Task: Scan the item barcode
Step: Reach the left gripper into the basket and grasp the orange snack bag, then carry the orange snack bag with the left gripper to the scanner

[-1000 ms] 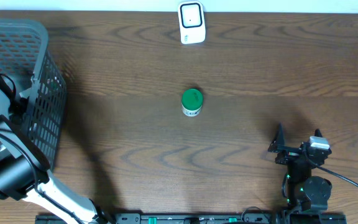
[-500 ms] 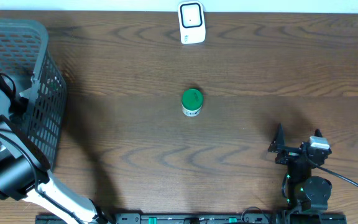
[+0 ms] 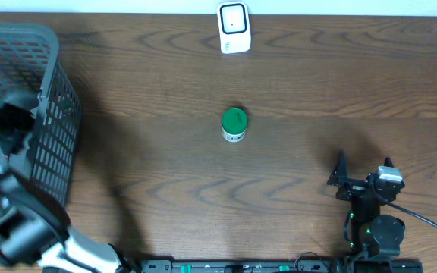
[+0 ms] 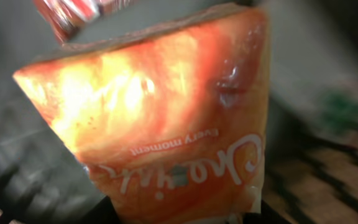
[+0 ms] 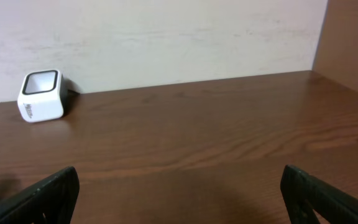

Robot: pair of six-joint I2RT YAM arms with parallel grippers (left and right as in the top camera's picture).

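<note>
The left arm reaches over the rim of the dark grey plastic mesh basket [image 3: 51, 114] at the table's left edge. In the overhead view it shows only as a blurred pale and black shape, and its lower links run down toward the near edge. In the left wrist view the left gripper [image 4: 178, 215] is clamped on the lower end of a glossy orange snack packet [image 4: 166, 124] with white lettering. The packet fills most of the frame, with the basket's mesh smeared behind it. The corner of a red-and-white wrapper [image 4: 67, 12] shows above it.

The right arm sits folded at the near right of the brown wooden table [image 3: 165, 167]. The right gripper [image 3: 363, 163] has its jaws spread wide with nothing between them, and it points toward the far edge.

The small white box scanner [image 3: 234, 28] stands at the far edge, well apart from the basket. A small jar with a green lid [image 3: 234, 125] stands upright near the table's middle, between the scanner and the near edge.
</note>
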